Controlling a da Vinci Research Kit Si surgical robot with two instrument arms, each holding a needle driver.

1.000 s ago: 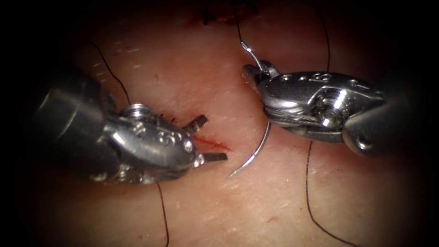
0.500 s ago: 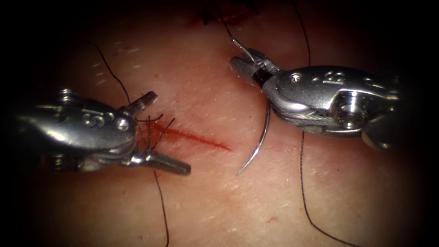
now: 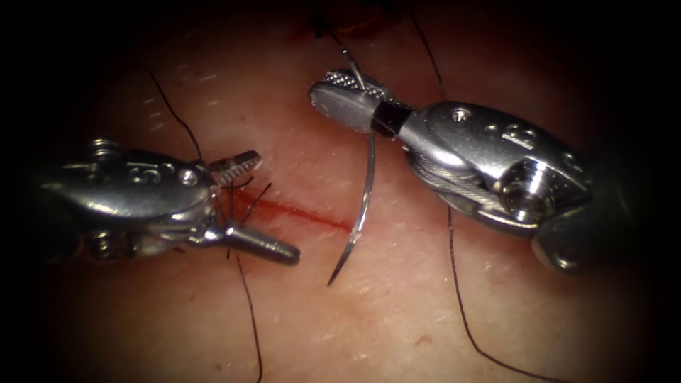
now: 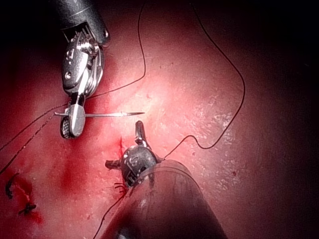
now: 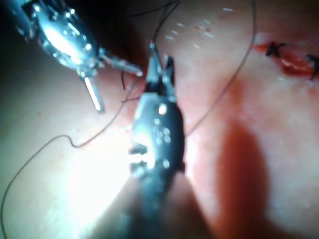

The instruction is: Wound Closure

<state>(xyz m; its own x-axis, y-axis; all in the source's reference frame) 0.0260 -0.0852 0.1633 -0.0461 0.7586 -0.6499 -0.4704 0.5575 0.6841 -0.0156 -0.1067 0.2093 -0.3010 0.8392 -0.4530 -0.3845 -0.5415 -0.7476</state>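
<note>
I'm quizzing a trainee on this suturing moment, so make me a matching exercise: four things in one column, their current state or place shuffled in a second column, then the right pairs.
Things:
1. right tool
2. left tool
3. needle
4. cut

States:
A. jaws open, holding nothing
B. a red line in the tissue between the two tools
C. free of the tissue, tip pointing down just below and left of the cut's right end
D. jaws shut on the needle near its thread end

Pairs: 1-D, 2-A, 3-C, 4-B
</note>
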